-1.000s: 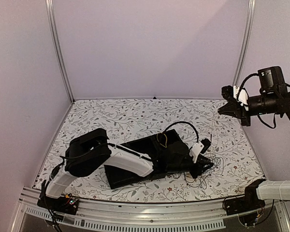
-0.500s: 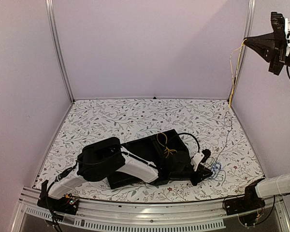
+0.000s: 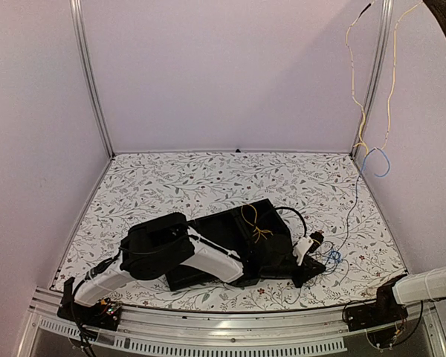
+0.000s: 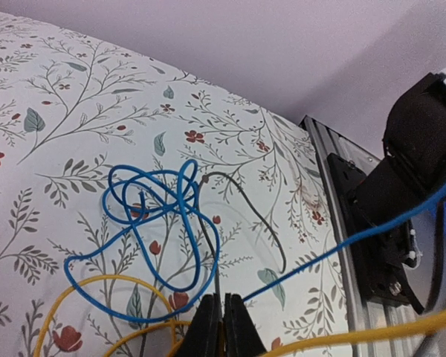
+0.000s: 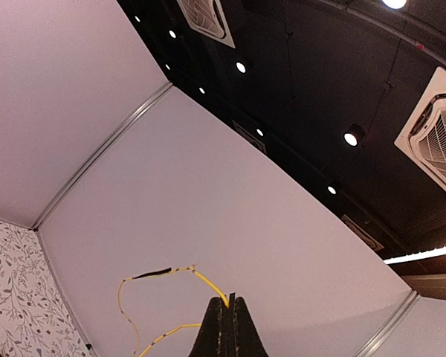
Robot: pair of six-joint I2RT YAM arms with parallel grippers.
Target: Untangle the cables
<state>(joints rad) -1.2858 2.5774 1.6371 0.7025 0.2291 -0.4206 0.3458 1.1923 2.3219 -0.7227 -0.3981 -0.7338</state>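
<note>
The knot of cables (image 4: 156,216) lies on the flowery table (image 3: 171,178), just to the right of the black box (image 3: 223,223). The left gripper (image 4: 217,327) is down there, at the near edge of the knot. Its jaws are pressed tight together on the cables. Which strand is caught I cannot tell, because a thin black cable (image 4: 260,216) and a blue cable (image 4: 357,234) both run right up to the tips.

The right gripper (image 5: 227,327) is far from the black box, high up and to the right. Its jaws are squeezed shut on the yellow cable (image 5: 208,286).

From the knot beside the black box, a blue cable climbs up to meet the yellow cable (image 3: 390,82), which hangs from the right gripper. So the long line of the cable goes from low near the box to high on the right. A small blue loop (image 3: 377,160) hangs partway up. The left arm is much nearer the knot.

The cables are very thin and bendy, with a smooth skin. The yellow one looks wavy and kinked. The blue one curls into round loops that cross over each other, and more yellow (image 4: 111,286) curves under them. The table cloth is flat, with leaves and little red flowers.

I think the next move is to pull up and away from the box while the left gripper pins the knot down.
</note>
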